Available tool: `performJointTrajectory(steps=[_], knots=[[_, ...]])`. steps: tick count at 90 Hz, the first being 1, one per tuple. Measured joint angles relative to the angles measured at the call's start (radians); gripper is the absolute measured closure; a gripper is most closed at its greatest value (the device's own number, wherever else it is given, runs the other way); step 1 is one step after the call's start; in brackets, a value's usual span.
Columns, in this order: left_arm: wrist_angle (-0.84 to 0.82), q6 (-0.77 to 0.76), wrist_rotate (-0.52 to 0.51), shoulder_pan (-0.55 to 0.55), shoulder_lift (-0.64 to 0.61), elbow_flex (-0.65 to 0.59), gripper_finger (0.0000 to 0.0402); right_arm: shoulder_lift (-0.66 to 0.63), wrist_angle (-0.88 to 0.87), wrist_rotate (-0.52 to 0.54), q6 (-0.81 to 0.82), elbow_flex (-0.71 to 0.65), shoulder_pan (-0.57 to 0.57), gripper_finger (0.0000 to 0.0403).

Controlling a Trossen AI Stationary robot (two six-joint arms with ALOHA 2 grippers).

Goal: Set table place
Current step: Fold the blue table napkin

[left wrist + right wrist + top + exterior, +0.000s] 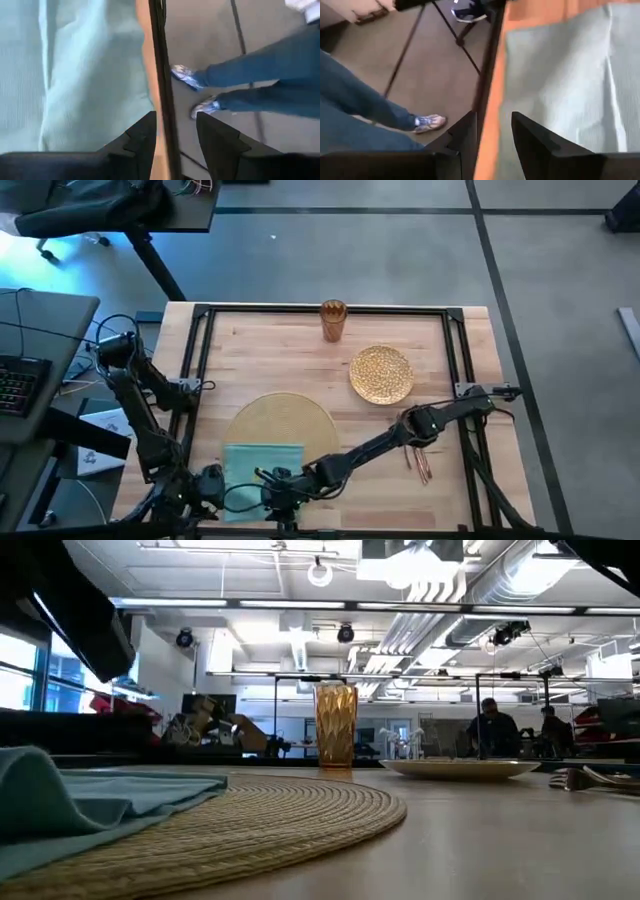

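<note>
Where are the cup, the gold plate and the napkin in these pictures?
cup [333,320], high view, on its amber side.
gold plate [381,373], high view, on the middle of its glittery face.
napkin [262,463], high view, on the bare teal cloth near its far edge.

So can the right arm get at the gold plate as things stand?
Probably yes. The gold plate lies in the open on the table, nothing on it. The right gripper is down at the teal napkin, jaws open, so it must swing back.

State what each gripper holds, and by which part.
Nothing is held. Left gripper and right gripper are open at the table's near edge, beside the teal napkin.
</note>
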Motion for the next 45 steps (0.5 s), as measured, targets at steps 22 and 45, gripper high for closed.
performJointTrajectory(steps=[22, 45], knots=[[0.067, 0.084, 0.000, 0.003, 0.179, 0.000, 0.0279, 0.000, -0.024, 0.042, 0.078, 0.001, 0.027, 0.0294], [0.087, 0.135, 0.050, 0.003, 0.244, 0.025, 0.0346, 0.000, -0.032, 0.041, 0.136, 0.001, 0.030, 0.0294]])
